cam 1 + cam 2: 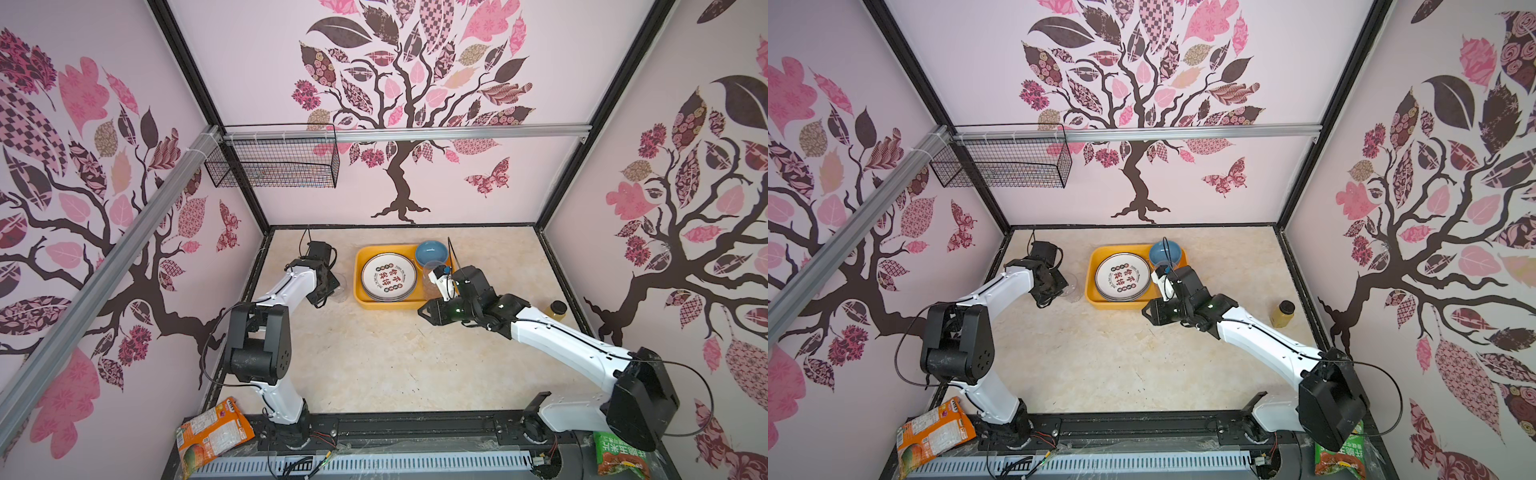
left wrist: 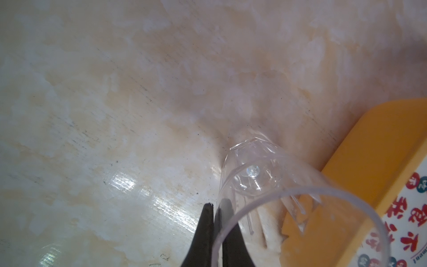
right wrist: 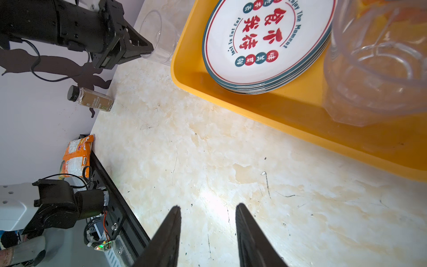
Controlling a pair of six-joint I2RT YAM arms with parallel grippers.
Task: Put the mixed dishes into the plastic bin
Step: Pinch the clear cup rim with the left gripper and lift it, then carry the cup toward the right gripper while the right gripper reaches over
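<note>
We find the bin (image 1: 1113, 306) toward the bench's far edge, about midway along it. Inside: a stack of plates (image 1: 1122, 276) on the left, a blue bowl (image 1: 1165, 252) in the far right corner. A clear tumbler (image 1: 1074, 286) is just left of the bin. The left gripper (image 1: 1062, 291) is pinching its rim. The right gripper (image 1: 1144, 311) hangs by the bin's near right corner. A bottle (image 1: 1282, 313) stands near the bench's right edge.

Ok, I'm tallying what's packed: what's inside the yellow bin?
The bin holds stacked plates, a blue bowl and a clear tumbler. Anything under the plates is hidden.
</note>
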